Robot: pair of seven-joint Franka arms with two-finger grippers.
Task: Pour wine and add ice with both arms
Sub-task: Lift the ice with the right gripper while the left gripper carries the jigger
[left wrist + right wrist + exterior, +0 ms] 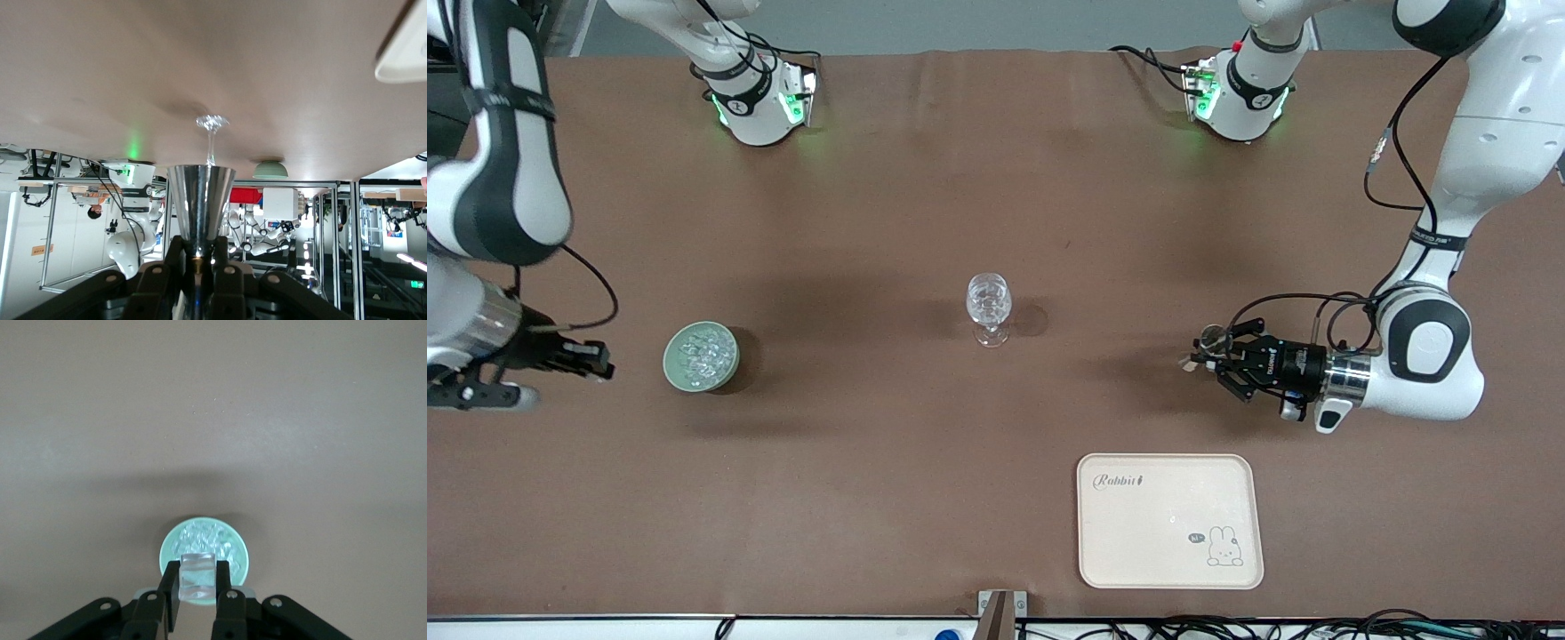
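Observation:
A clear stemmed glass (989, 307) (211, 133) stands upright mid-table. A green bowl (672, 364) (239, 550) holding several lumps of ice (701, 354) (203, 537) sits toward the right arm's end. My right gripper (605, 363) (198, 580) hovers over the table just beside that bowl, shut on one clear ice cube (198, 577). My left gripper (1209, 351) (198, 250) is over the table toward the left arm's end, shut on the narrow base of a silver metal cup (1211, 338) (200, 197) whose mouth points at the glass. No wine shows.
A cream tray (1169, 520) (407, 53) with a rabbit drawing lies nearer the front camera than the left gripper. Both arm bases (760, 102) (1240, 93) stand along the table's edge farthest from that camera.

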